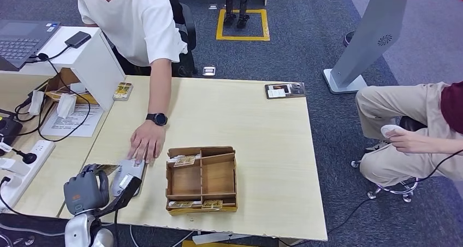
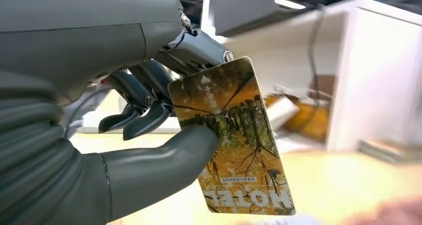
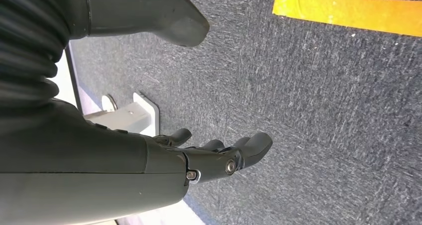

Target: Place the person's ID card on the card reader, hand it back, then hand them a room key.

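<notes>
Grey laptop at the far left corner on a white stand. Power strip with plugs along the table's left edge. Printed sheet under cables. Phone at the far edge. Yellow floor square on blue carpet. Seated person in beige trousers off to the right.
</notes>
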`<state>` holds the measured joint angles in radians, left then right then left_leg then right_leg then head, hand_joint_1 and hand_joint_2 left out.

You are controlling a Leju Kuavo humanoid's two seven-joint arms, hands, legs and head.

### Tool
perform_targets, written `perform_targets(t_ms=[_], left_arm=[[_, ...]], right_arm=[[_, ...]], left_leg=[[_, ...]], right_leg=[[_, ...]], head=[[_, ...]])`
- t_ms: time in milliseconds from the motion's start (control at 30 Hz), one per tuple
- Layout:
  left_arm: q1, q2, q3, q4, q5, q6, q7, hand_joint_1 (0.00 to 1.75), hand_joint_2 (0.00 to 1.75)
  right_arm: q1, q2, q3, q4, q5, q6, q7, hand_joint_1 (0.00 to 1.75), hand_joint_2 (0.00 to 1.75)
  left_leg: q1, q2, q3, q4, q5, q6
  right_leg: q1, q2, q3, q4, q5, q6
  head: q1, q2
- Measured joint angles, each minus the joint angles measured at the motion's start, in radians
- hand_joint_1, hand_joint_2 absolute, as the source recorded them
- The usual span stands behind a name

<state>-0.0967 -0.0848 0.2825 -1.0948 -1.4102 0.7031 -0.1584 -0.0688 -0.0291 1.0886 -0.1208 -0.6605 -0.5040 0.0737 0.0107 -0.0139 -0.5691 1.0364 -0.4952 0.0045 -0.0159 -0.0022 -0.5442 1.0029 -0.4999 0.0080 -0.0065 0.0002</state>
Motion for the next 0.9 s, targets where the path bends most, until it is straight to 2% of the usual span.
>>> perform_targets(t_ms=[100, 233, 900], left_arm=[[0.002, 0.031, -0.056, 0.039, -0.005, 0.001, 0.008, 1.75, 1.75], [0.002, 0.055, -0.090, 0.071, -0.005, 0.002, 0.011, 1.75, 1.75], [-0.017, 0.087, -0.108, 0.153, -0.004, 0.002, 0.003, 1.75, 1.75]], right_arm=[[0.000, 0.000, 0.006, 0.000, -0.001, 0.000, 0.000, 0.00, 1.75], [0.000, 0.000, 0.013, 0.000, -0.002, 0.000, 0.000, 0.00, 1.75], [-0.001, 0.000, 0.022, 0.000, -0.004, -0.001, 0.000, 0.00, 1.75]], left_leg=[[0.000, 0.000, 0.000, 0.000, 0.000, 0.000], [-0.001, 0.000, 0.000, 0.000, 0.000, 0.000], [-0.001, -0.003, 0.001, 0.000, 0.001, 0.002]], right_leg=[[0.000, 0.000, 0.000, 0.000, 0.000, 0.000], [0.000, -0.001, 0.001, 0.000, 0.000, 0.000], [-0.001, -0.005, 0.003, 0.000, 0.000, 0.000]], head=[[0.000, 0.000], [0.000, 0.000], [0.000, 0.000]])
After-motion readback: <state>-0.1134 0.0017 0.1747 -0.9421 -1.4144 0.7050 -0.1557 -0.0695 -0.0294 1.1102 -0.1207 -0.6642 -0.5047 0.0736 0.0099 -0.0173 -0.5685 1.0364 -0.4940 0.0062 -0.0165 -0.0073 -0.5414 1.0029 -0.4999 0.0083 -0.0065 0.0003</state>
